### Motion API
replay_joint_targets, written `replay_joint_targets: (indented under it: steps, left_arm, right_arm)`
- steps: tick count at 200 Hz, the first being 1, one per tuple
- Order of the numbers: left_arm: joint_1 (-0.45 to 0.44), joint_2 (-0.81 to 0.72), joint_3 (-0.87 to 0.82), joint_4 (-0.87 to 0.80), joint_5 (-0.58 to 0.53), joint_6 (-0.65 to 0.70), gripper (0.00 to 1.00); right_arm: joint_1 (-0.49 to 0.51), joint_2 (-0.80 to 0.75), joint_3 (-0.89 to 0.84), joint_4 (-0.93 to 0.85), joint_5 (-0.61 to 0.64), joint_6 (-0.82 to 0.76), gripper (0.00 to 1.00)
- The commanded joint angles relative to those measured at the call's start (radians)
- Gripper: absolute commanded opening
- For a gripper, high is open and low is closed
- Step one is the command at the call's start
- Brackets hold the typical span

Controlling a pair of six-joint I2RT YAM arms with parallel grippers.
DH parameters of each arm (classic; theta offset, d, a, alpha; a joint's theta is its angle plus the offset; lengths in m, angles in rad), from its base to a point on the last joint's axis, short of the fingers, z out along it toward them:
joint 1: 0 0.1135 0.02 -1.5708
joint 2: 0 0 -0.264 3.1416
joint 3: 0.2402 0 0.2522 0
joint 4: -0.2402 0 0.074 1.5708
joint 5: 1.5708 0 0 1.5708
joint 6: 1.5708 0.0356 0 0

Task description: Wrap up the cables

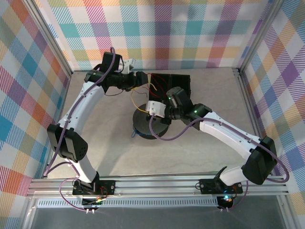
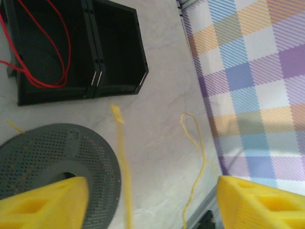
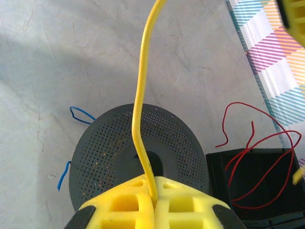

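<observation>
Your table (image 1: 109, 148) was a pale, marbled slab. Near its middle you had a black perforated spool (image 2: 47, 152) lying flat. Just beyond it two black bins (image 2: 116, 43) stood side by side, touching, with red cables (image 2: 69, 47) looped inside one of them. A loose yellow cable (image 2: 200, 145) trailed over the bare surface close to the wall, and short ends of blue wire (image 3: 78, 113) lay beside the spool

robot lab cell: checked cloth walls (image 1: 190, 28) behind and either side of the jaws, aluminium rail (image 1: 157, 185) carrying both arm bases (image 1: 90, 188).
</observation>
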Motion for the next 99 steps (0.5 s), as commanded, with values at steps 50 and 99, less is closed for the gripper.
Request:
replay_joint_targets:
  steps: [50, 99]
  left_arm:
    - [-0.009, 0.005, 0.016, 0.010, 0.026, 0.014, 0.06]
    - [0.019, -0.080, -0.124, 0.221, -0.024, -0.113, 0.00]
  right_arm:
    - [0.011, -0.041, -0.049, 0.055, 0.026, -0.019, 0.00]
    - [0.010, -0.069, -0.097, 0.083, 0.049, 0.033, 0.00]
